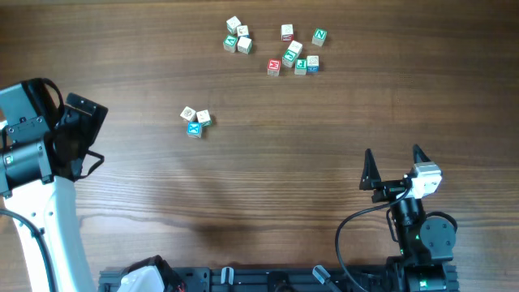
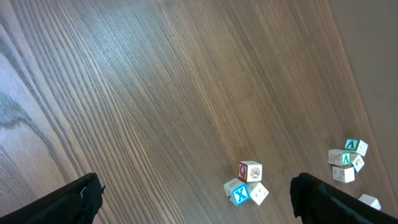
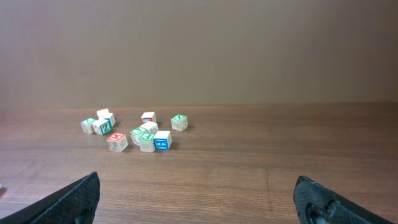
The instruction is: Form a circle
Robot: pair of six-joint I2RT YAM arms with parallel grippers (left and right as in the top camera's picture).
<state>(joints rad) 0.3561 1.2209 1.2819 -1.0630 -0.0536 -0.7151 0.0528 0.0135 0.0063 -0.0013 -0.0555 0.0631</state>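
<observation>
I am holding my left claw (image 2: 196,186) released, its two black fingers spread wide with nothing between them. It is hovering over the left edge of the table (image 1: 284,178) and pointing in toward the middle. From its wrist camera the fingertips are showing only at the bottom corners of the view, with three cubes visible on the wood between them.

I am holding my right claw (image 1: 393,154) released as well, its jaws standing wide and gripping nothing. It is hanging above the near right part of the table, well apart from every cube.

The pieces for the circle are sitting in a tight little clump left of the table's middle, to the right of my left claw and about level with it. The blue-faced cube (image 1: 194,129) is lying on the near side of that clump. The two pale cubes (image 1: 196,116) are resting just beyond it, and all three are touching or nearly touching. They are forming a bunch, not a ring. In the left wrist view one of the pale ones is showing a red letter on its side.

Other cubes are lying closer to the far edge. A cluster of four cubes (image 1: 238,36) is sitting near the middle of that edge. A larger scatter of cubes (image 1: 296,53) with green, red and blue faces is lying just to its right. My right wrist camera is looking straight at both groups from well back.
</observation>
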